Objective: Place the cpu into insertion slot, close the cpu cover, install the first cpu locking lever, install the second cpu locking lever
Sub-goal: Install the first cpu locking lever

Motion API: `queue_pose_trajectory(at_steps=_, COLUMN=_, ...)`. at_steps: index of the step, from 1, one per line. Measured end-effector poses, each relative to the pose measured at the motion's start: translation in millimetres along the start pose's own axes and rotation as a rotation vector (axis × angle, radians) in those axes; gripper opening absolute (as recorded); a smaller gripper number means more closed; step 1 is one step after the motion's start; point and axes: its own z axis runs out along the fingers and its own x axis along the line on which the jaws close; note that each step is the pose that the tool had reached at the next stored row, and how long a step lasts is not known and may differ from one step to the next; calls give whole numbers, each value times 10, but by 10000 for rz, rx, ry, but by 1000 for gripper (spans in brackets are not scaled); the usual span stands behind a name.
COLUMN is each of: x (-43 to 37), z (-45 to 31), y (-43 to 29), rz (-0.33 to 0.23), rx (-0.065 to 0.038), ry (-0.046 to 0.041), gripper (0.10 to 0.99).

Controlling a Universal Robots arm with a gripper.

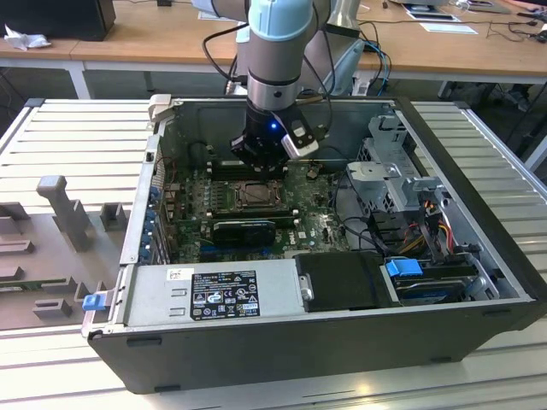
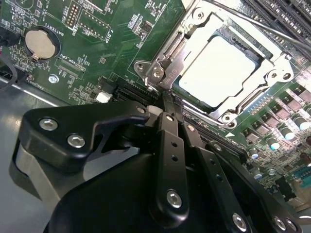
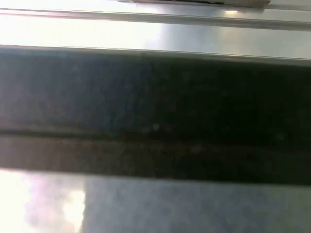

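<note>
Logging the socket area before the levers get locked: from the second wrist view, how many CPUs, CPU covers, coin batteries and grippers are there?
cpu: 1
cpu cover: 1
coin battery: 1
gripper: 1
Total: 4

A smooth, pale silvery metal face is shown by the square cpu (image 2: 217,73), framed by the bright, glossy stamped-metal cpu cover (image 2: 272,73). A glossy green lacquered motherboard (image 2: 112,43) is seen, with a shiny round metal coin cell (image 2: 42,42) at ten o'clock. Matt black metal with bright screws is presented by the gripper (image 2: 170,145).
</note>
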Motion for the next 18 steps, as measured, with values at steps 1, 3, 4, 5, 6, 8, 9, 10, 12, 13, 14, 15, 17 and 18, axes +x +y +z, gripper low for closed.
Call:
queue_pose_trajectory(at_steps=1, x=-1, z=1, y=0, rz=-4, rx=-92, ry=-6, gripper=106)
queue_pose_trajectory(at_steps=3, x=-1, z=0, y=1, rz=-8, rx=-197, ry=-10, gripper=106)
queue_pose_trajectory(at_steps=4, x=0, z=-8, y=2, rz=-6, rx=-206, ry=-11, gripper=106)
queue_pose_trajectory(at_steps=5, x=-1, z=-25, y=4, rz=-6, rx=-209, ry=-13, gripper=106)
queue_pose_trajectory(at_steps=6, x=0, z=-51, y=6, rz=-6, rx=-208, ry=-12, gripper=106)
queue_pose_trajectory(at_steps=8, x=0, z=-119, y=12, rz=-7, rx=-205, ry=-10, gripper=106)
queue_pose_trajectory(at_steps=9, x=0, z=-137, y=14, rz=-8, rx=-207, ry=-11, gripper=106)
queue_pose_trajectory(at_steps=10, x=0, z=-139, y=14, rz=-9, rx=-208, ry=-12, gripper=106)
queue_pose_trajectory(at_steps=12, x=1, z=-141, y=-1, rz=-8, rx=-207, ry=-11, gripper=106)
queue_pose_trajectory(at_steps=13, x=1, z=-141, y=-6, rz=-8, rx=-207, ry=-11, gripper=106)
queue_pose_trajectory(at_steps=14, x=1, z=-142, y=-11, rz=-8, rx=-206, ry=-11, gripper=106)
queue_pose_trajectory(at_steps=15, x=1, z=-142, y=-15, rz=-8, rx=-207, ry=-11, gripper=106)
queue_pose_trajectory(at_steps=17, x=2, z=-143, y=-22, rz=-7, rx=-207, ry=-12, gripper=106)
queue_pose_trajectory(at_steps=18, x=2, z=-143, y=-25, rz=-8, rx=-207, ry=-12, gripper=106)
